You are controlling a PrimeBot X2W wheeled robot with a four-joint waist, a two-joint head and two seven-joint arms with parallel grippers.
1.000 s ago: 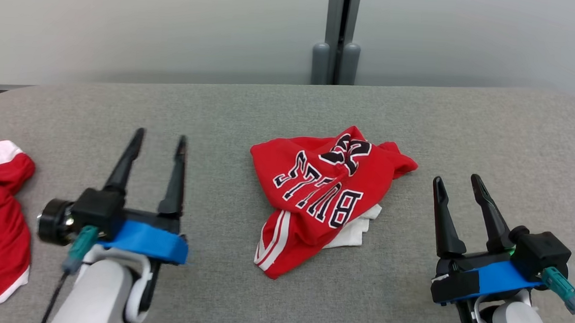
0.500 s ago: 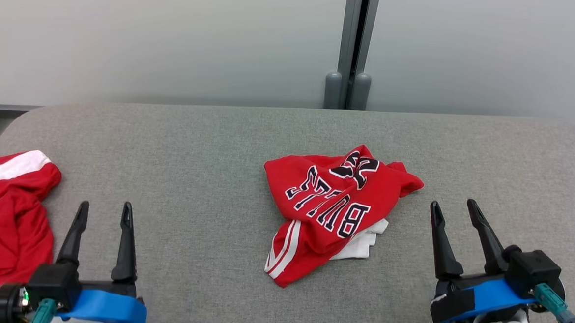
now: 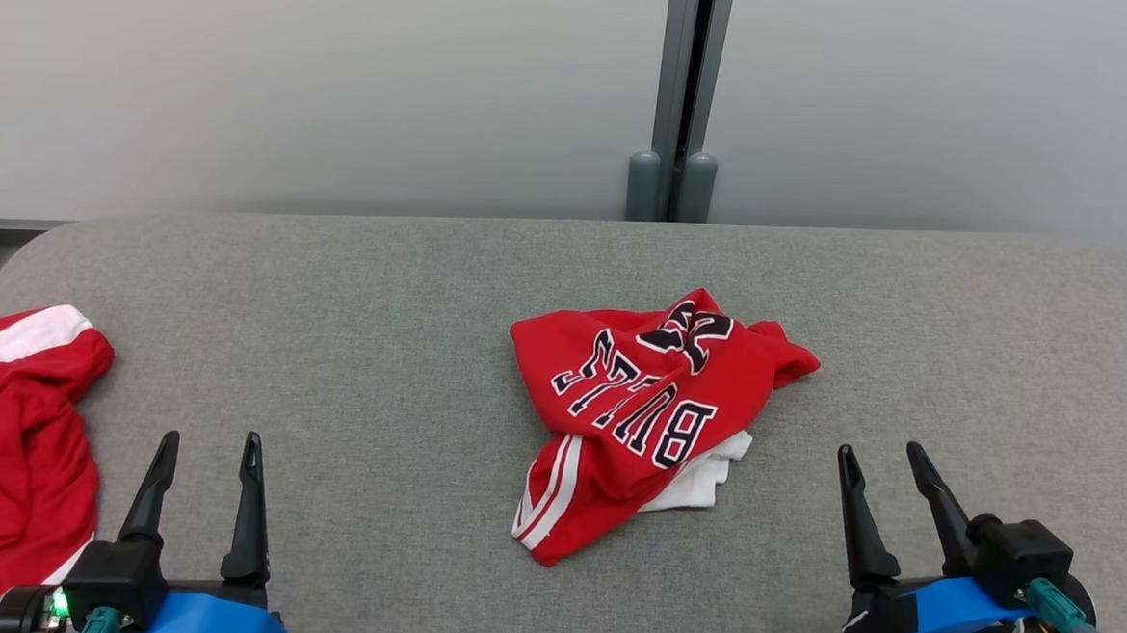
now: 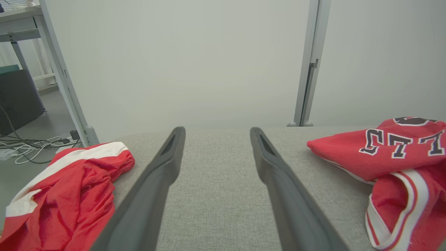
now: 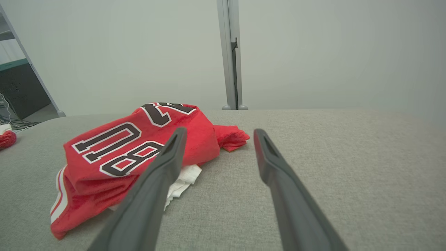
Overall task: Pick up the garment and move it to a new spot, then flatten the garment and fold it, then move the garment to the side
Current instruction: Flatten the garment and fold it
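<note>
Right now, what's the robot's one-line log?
left claw: open, empty | right claw: open, empty | red jersey: crumpled, centre of table, untouched | other red garment: left edge

The garment [image 3: 646, 398] lay at the middle of the table [image 3: 382, 278]; a second garment [image 3: 7, 442] lay at its left edge.

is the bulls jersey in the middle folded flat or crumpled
Crumpled: the jersey lies bunched in uneven folds, with a white layer sticking out underneath.

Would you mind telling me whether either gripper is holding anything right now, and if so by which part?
Nothing is held. The left gripper and right gripper both stand open and empty, apart from the red Bulls jersey.
</note>
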